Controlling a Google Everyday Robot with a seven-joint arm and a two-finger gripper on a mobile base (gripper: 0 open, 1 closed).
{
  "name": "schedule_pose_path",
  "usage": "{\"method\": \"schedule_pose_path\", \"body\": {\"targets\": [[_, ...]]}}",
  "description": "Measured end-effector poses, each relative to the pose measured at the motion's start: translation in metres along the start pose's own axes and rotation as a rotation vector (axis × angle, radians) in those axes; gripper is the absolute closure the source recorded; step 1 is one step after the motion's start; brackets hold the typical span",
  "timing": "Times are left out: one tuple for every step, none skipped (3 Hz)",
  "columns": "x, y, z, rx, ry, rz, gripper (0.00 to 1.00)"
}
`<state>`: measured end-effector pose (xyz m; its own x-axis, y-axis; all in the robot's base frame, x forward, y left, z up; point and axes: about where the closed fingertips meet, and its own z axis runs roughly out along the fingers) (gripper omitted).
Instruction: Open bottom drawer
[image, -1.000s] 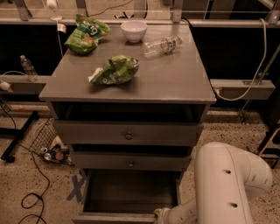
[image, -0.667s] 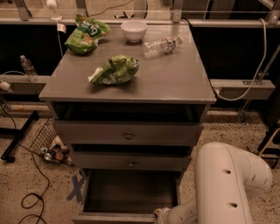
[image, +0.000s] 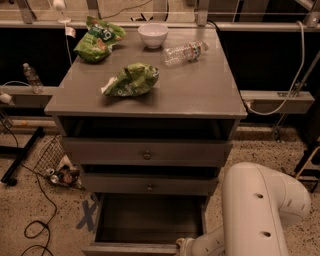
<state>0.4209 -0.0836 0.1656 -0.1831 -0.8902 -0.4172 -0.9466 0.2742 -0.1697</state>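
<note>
Left to right:

- Far left: small water bottle (image: 32, 77) on a low ledge. On the floor there's a loose black cable (image: 37, 225) and a wire basket of cans (image: 59, 170), both near the cabinet's left flank. Blue tape cross (image: 89, 214) sits just beside the drawer's left wall.
- Grey cabinet (image: 200, 97), centre. On top: two green chip bags (image: 99, 39) (image: 132, 80), white bowl (image: 152, 35), clear plastic bottle (image: 185, 51) lying on its side. None of them are in the way.
- Top drawer front (image: 146, 152) and middle drawer front (image: 149, 186) sit further back, each with a round knob.
- Bottom drawer (image: 130, 248) is pulled well out toward us, front lip at the lower frame edge. The box looks empty. I'd call the task near done or done.
- Gripper (image: 183, 245) is at the drawer's front right corner, right on the frame edge. It's opening, no longer clamped; can't tell whether it's touching the lip.
- White arm (image: 260, 210) fills the lower right, close beside the cabinet's right side.

Handling, my read: rigid wood box, empty so light, should run straight on its slides. Its knob isn't visible from here. It looks small and likely slippy, so the top lip of the front is probably the surer hold.

Room: pull straight out. The left side is cluttered at floor level and the right is taken up by the arm itself. I can't see the floor ahead of the drawer.
</note>
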Motion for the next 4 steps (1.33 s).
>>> {"method": "schedule_pose_path", "body": {"targets": [[0.000,0.001,0.001,-0.002,-0.001,0.000,0.04],[-0.001,0.000,-0.001,0.002,-0.006,-0.002,0.00],[-0.005,-0.011,-0.011,0.026,-0.038,-0.009,0.00],[0.002,-0.034,-0.044,0.052,-0.088,-0.008,0.00]]}}
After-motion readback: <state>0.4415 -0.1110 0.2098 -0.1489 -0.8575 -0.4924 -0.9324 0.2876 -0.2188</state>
